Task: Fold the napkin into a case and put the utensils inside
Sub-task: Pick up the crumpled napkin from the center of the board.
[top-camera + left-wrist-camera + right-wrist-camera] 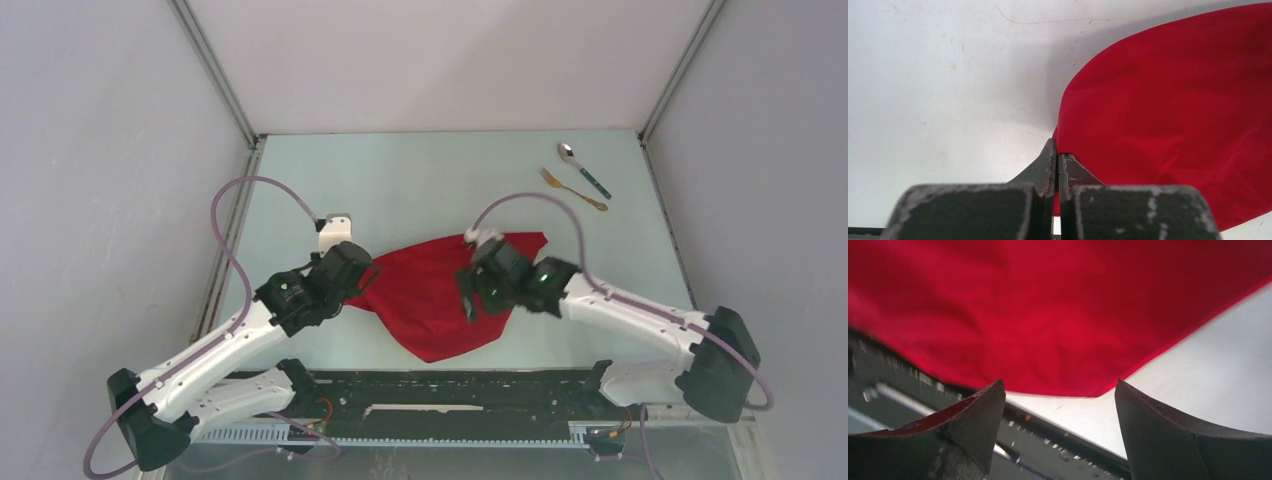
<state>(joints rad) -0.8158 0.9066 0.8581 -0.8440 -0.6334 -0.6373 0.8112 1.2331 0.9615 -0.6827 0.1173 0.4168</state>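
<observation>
Closest in, the left jaws are pressed together on the left corner of the napkin [1173,115], with a sliver of red cloth caught between their tips. From that pinch the cloth bulges away, and its shadow on the counter [948,90] suggests this side is raised a little. The right jaws stand wide apart with nothing between them. A corner of the napkin [1048,315] sits just beyond the gap, near them but not touching either tip.

From above, the napkin [440,290] lies between the two arms on the near half of the counter [420,180]. It is a rumpled, roughly diamond-shaped spread with no crisp crease that I can make out. The spoon [583,167] and the fork [573,189] lie just beside each other in the far right corner, well apart from the cloth.

By my reading, the task is at an early stage. No narrow strip or case has been formed, and the utensils are not yet inside anything. What remains is flattening the cloth, folding it into the case, then fetching both utensils and sliding them in.
</observation>
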